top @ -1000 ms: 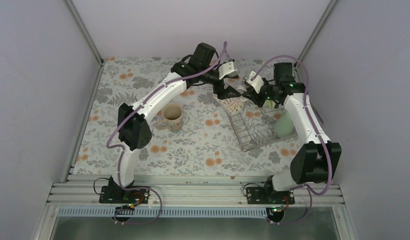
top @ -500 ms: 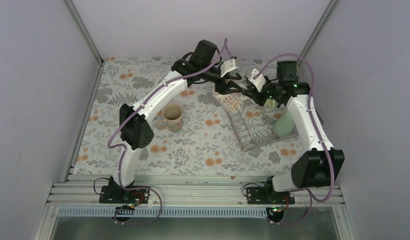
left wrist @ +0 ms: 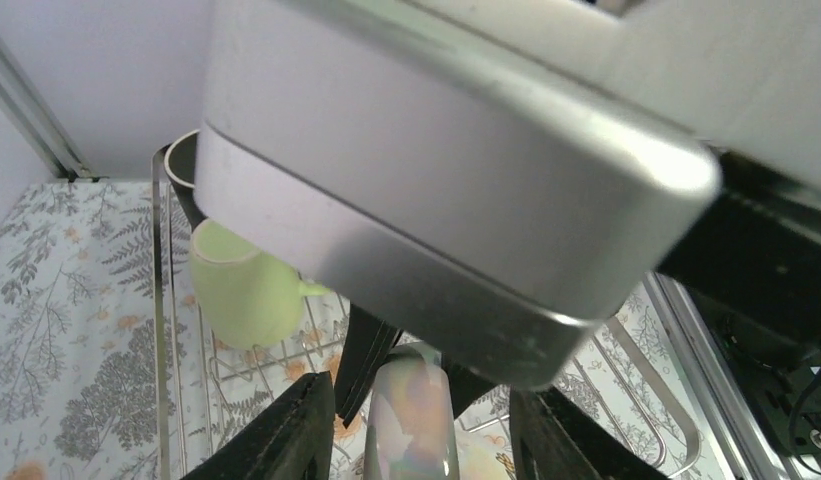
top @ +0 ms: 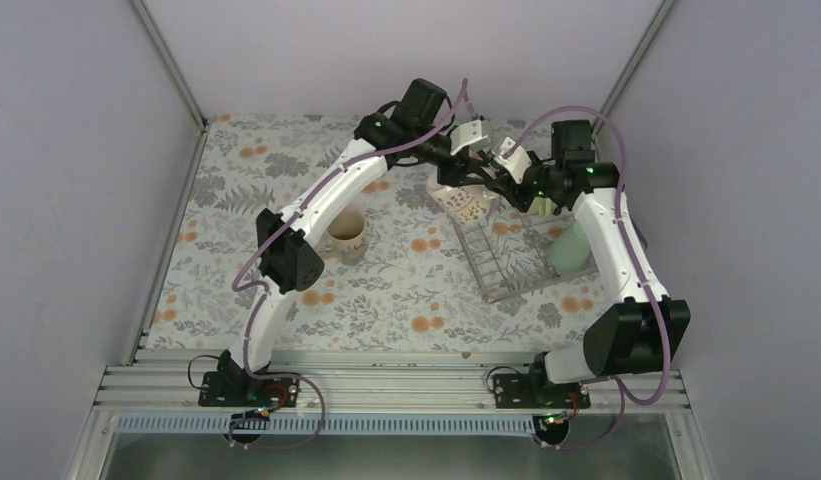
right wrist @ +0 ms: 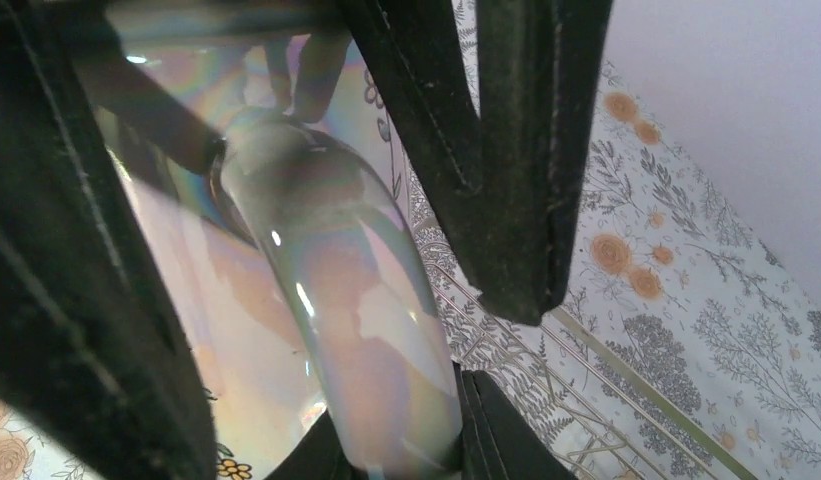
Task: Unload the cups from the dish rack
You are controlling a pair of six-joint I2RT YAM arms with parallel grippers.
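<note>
Top external, upper middle: the cream patterned mug (top: 464, 205) hangs over the dish rack's (top: 511, 275) far left corner, the right hand (top: 489, 188) clamped on its handle. The left hand (top: 464, 178) sits directly above, fingers astride; whether it grips, I cannot tell.

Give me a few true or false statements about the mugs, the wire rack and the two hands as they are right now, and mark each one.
1. The right hand is shut on the glossy handle of the cream patterned ceramic mug. True.
2. The left hand pinches that handle. False: its fingers stand apart on either side, with gaps.
3. The pale green ceramic mug sits in the silver wire dish rack. True.
4. The patterned mug with the orange inside is in the rack. False: it stands on the floral tablecloth, left of the rack.
</note>
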